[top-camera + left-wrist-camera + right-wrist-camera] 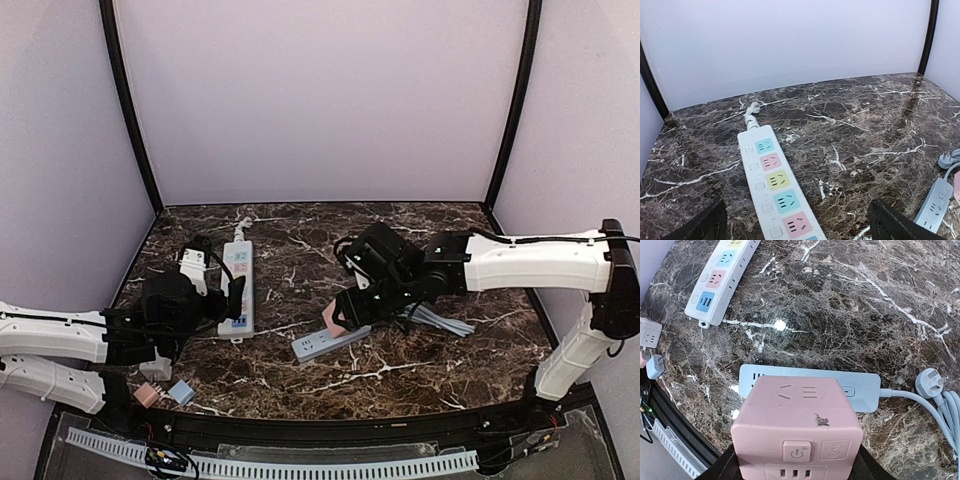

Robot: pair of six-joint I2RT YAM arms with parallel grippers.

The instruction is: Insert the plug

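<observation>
Table [420,385]: dark marble with white veins.
White strip [237,285]: lies on the left, coloured sockets facing up.
Grey strip [330,343]: lies near the middle, slanted, its cord trailing right.
Left hand [797,215]: fingers wide apart, over the white strip's near end.
Right hand [797,467]: clamped on the pink cube [797,415].
Pink cube: over the grey strip; whether they touch cannot be told.
Small cubes [155,368]: white, pink and blue, at the near left edge.

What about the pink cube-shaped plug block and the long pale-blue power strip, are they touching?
Cannot tell. In the right wrist view the pink cube overlaps the pale-blue strip, hiding any gap.
</observation>
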